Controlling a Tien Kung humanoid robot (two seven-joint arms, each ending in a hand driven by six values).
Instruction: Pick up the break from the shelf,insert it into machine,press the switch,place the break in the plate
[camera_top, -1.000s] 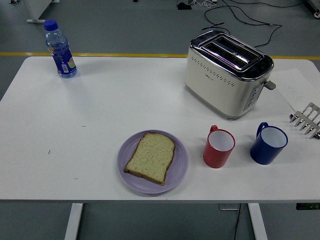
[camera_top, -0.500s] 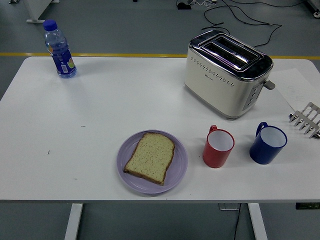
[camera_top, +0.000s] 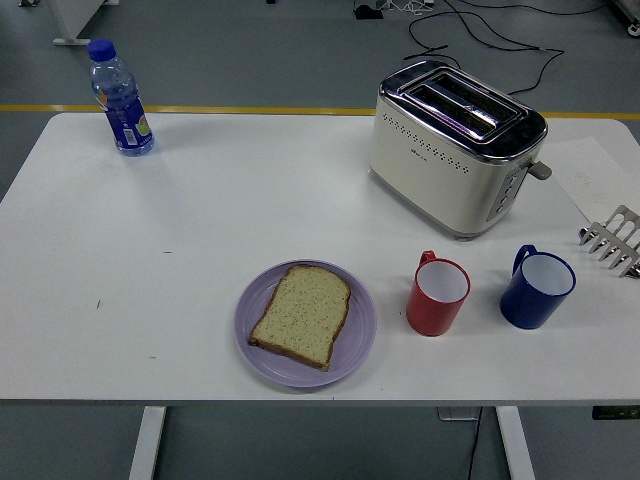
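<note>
A white table (camera_top: 200, 200) is filling most of the head view, with its near edge running along the bottom. Toward the far right of it, a cream and chrome two-slot toaster (camera_top: 455, 145) is standing at an angle, its slots facing up and its lever and buttons showing on the right end. Nothing is showing in the slots.

Near the front edge, left of centre, a round lilac plate (camera_top: 355, 345) is lying flat. A slice of brown bread (camera_top: 302, 313) is resting on it, flat, inside the rim, so the task's piece is sitting on the plate.

At the far left corner, a clear water bottle (camera_top: 120, 98) with a blue cap and blue label is standing upright, well apart from everything else.

To the right of the plate, a red mug (camera_top: 437, 295) is standing upright with its handle pointing away, and just beside it to the right a dark blue mug (camera_top: 537, 288) is standing the same way. The two are near but not touching.

At the right edge, a pale toast rack (camera_top: 615, 240) is partly showing, cut off by the frame.

Neither robot hand is showing, so their state cannot be told.
</note>
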